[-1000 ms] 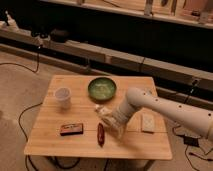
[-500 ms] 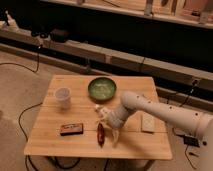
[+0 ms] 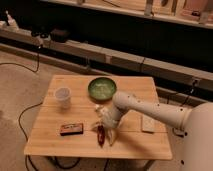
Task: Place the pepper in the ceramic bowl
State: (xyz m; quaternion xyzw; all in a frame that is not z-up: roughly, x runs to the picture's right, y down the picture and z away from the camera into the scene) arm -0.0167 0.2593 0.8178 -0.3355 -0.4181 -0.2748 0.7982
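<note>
The dark-red pepper (image 3: 101,134) lies on the wooden table (image 3: 75,142) near its front edge. My gripper (image 3: 103,130) is low over the table right at the pepper, at the end of the white arm (image 3: 150,112) that reaches in from the right. The green ceramic bowl (image 3: 102,88) stands at the back middle of the table, behind the gripper, with a pale mottled inside.
A white translucent cup (image 3: 62,97) stands at the left. A flat dark rectangular box (image 3: 71,129) lies left of the pepper. A pale flat object (image 3: 148,123) lies at the right, partly behind the arm. Cables run over the floor at the left.
The gripper has moved left and down towards the pepper, and now sits right at it. The pepper, bowl, cup and box have not moved.
</note>
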